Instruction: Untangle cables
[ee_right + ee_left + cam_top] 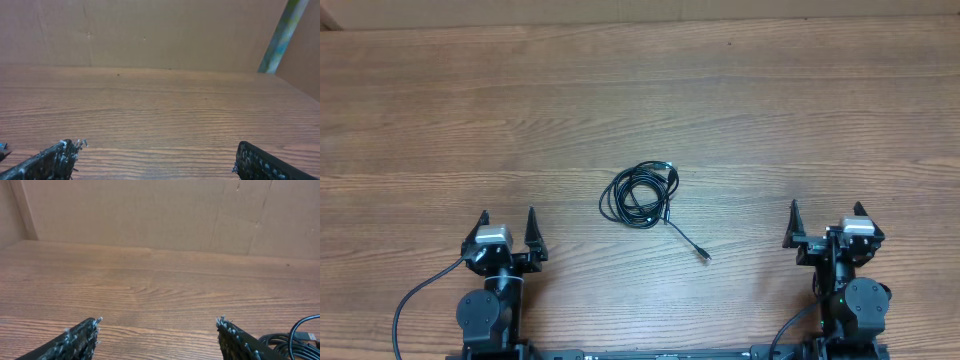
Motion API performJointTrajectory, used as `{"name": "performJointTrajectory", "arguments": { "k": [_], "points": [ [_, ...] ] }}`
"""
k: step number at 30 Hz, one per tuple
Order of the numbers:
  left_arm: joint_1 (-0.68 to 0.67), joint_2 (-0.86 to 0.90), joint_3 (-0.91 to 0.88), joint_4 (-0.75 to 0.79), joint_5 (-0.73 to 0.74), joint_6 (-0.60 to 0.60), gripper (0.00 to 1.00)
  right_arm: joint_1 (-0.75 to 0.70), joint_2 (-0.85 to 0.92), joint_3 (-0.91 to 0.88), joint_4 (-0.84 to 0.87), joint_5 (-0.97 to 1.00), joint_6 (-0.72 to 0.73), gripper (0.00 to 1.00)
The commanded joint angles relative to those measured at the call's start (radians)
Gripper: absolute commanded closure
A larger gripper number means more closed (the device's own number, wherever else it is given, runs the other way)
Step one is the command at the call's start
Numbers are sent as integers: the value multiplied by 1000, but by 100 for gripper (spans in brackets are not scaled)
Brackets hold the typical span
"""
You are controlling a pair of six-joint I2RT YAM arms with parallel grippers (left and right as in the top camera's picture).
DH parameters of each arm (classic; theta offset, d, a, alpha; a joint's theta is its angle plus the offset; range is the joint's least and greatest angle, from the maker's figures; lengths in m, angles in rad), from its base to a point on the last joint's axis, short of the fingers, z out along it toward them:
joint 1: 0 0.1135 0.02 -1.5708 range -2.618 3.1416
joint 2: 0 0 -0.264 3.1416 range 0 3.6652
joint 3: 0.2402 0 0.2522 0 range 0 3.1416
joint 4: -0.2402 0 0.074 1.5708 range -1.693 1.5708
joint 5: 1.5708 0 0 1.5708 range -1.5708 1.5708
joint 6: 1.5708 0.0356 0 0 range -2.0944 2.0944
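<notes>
The cables [640, 194] lie as one black coiled bundle on the wooden table [440, 110], near its middle. A loose tail runs from the coil toward the front right and ends in a small plug [703, 256]. My left gripper [507, 218] stands open at the front left, well apart from the coil. In the left wrist view its jaws [159, 322] are spread wide over bare wood, with part of the cables [296, 339] at the lower right corner. At the front right, my right gripper [827, 212] is open too, and in its wrist view [157, 147] nothing lies between the fingers.
A brown cardboard wall [150, 210] closes the far side of the table. A greenish pole [283, 35] leans at the back right in the right wrist view. Both arm bases [490, 310] [855, 305] sit at the table's front edge.
</notes>
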Motion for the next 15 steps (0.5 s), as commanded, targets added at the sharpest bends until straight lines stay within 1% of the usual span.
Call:
{"name": "performJointTrajectory", "arguments": {
  "k": [1,5,7,8,9,15],
  "points": [
    [6,-6,-4,-2,3,-10,27,-4,-5,24,-15,4,-7,0],
    [6,-6,-4,-2,3,-10,25,-4,-5,24,-15,4,-7,0],
    [6,-6,-4,-2,3,-10,18,-4,-5,24,-15,4,-7,0],
    [6,-6,-4,-2,3,-10,10,-4,-5,24,-15,4,-7,0],
    [6,-6,-4,-2,3,-10,0,-4,-5,24,-15,4,-7,0],
    [6,-6,-4,-2,3,-10,0,-5,-5,24,-15,4,-7,0]
  ]
}}
